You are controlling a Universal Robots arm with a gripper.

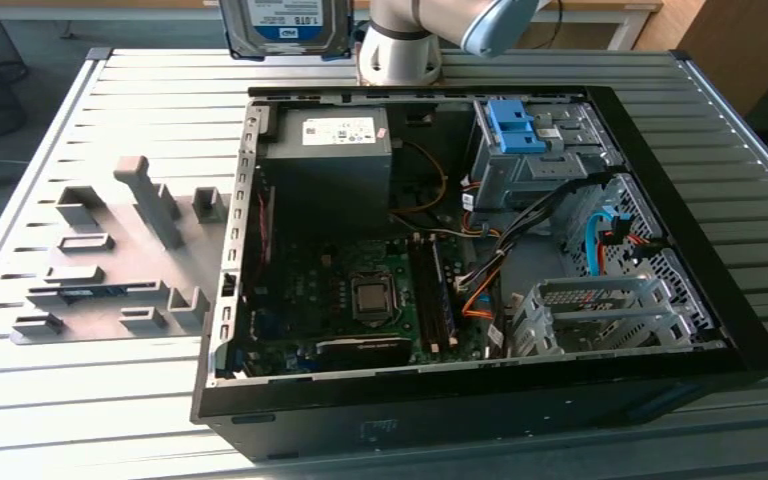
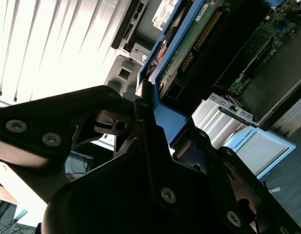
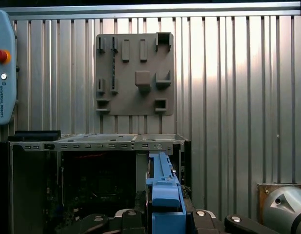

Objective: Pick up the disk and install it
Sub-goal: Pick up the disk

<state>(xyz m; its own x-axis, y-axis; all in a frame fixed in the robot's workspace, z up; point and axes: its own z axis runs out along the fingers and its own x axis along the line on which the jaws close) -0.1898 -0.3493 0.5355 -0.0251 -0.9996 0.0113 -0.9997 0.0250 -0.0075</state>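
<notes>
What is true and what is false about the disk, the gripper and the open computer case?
1. The gripper is shut on the blue frame of the disk. True.
2. The disk sits in a drive bay of the computer case. False: the gripper holds it in the air.
3. The computer case lies open on the slatted table. True.
4. The grey fixture board lies at the exterior view's right of the case. False: it lies at that view's left.
</notes>
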